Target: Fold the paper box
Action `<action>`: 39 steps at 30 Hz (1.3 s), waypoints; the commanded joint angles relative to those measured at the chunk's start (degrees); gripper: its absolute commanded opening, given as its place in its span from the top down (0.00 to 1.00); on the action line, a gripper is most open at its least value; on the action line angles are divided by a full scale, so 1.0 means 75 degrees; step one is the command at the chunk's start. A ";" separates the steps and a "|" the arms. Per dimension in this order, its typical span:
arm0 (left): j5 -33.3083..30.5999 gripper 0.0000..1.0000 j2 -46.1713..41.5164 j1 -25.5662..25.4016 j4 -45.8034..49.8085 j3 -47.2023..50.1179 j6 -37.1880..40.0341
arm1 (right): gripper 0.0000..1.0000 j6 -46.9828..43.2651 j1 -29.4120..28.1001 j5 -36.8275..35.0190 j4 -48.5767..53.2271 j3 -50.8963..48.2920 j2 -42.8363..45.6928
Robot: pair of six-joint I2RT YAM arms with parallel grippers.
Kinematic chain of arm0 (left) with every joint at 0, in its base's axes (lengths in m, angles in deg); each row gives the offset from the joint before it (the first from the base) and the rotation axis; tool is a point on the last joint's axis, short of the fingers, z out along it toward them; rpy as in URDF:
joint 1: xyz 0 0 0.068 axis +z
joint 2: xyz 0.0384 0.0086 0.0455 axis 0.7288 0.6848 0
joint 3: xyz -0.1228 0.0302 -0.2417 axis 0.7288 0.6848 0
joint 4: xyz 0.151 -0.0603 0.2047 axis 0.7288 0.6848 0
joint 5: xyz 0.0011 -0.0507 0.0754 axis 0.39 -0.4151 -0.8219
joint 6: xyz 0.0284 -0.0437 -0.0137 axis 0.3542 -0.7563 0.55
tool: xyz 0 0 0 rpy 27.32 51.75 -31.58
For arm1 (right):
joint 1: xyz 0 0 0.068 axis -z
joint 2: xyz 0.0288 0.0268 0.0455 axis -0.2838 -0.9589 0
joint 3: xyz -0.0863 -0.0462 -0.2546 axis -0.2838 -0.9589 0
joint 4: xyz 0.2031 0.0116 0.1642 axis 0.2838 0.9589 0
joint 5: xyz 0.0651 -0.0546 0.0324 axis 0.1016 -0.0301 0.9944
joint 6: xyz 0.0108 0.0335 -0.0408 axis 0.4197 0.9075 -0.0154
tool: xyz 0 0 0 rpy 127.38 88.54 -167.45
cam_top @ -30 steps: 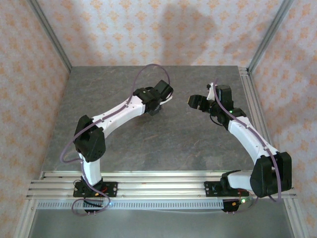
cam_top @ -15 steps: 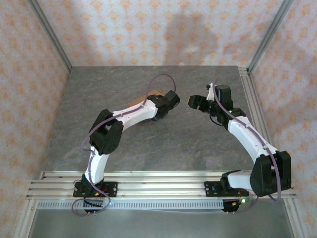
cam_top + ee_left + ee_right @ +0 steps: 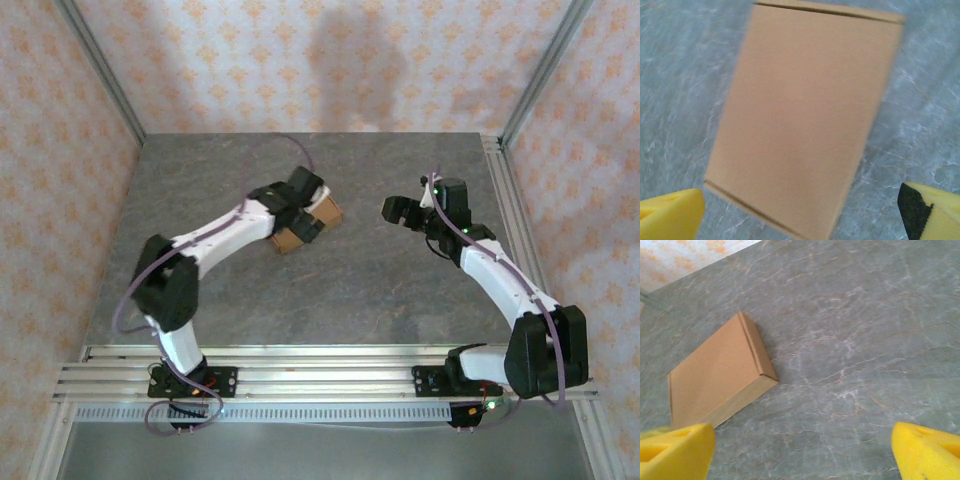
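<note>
I am working over a grey, marble-veined stone bench point(image 3: 380, 290), and it is carrying the whole job. My white left arm point(image 3: 225, 235) is reaching out over the bench's left-centre, while my white right arm point(image 3: 495, 270) is bending in from the right and pointing its wrist toward the middle. The plain brown cardboard paper box point(image 3: 326, 213) is lying flat on the bench under my left wrist as a shallow, closed rectangle. Its lid face point(image 3: 805, 115) is looking smooth from directly above, and its side wall point(image 3: 715, 372) is showing from the right wrist, so I am judging the folding to be all but done. My left jaws are standing wide open above the box, their yellow foam pads point(image 3: 670, 215) sitting either side of it and not touching, which I am reading as a let-go hover. My right jaws are also gaping open and empty, their own yellow pads point(image 3: 675, 450) hanging well apart from the box, probably keeping clear of the left arm.
</note>
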 commanded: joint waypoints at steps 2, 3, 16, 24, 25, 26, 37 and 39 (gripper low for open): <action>0.0978 0.00 -0.1170 0.0972 -0.1786 0.1209 -0.1343 | 0.03 -0.0585 0.0203 -0.1228 -0.1351 -0.0656 0.0250; 0.1050 0.00 -0.1447 0.1222 -0.2088 0.1562 -0.1524 | 0.02 -0.0747 0.0257 -0.1572 -0.1612 -0.0822 0.0230; 0.0340 0.00 -0.4132 0.3634 -0.5242 0.5867 -0.2075 | 0.01 -0.2128 0.0940 -0.3982 -0.6303 -0.3169 -0.1079; 0.0103 0.00 -0.4003 0.3773 -0.8165 0.7709 -0.1440 | 0.01 -0.1751 0.1487 -0.3026 -0.8102 -0.3694 -0.2090; 0.0158 0.00 -0.3858 0.3816 -0.8473 0.7807 -0.1468 | 0.01 -0.1779 0.1494 -0.2972 -0.8303 -0.3721 -0.2178; 0.0226 0.00 -0.3697 0.3845 -0.8743 0.7817 -0.1491 | 0.01 -0.1798 0.1491 -0.2897 -0.8220 -0.3702 -0.2143; 0.0704 0.00 -0.1970 0.4092 -0.9266 0.7053 -0.1573 | 0.01 -0.1792 0.1490 -0.2922 -0.7731 -0.3465 -0.2167; 0.0692 0.00 -0.1981 0.4081 -0.9269 0.7053 -0.1568 | 0.01 -0.1804 0.1494 -0.2925 -0.7727 -0.3456 -0.2167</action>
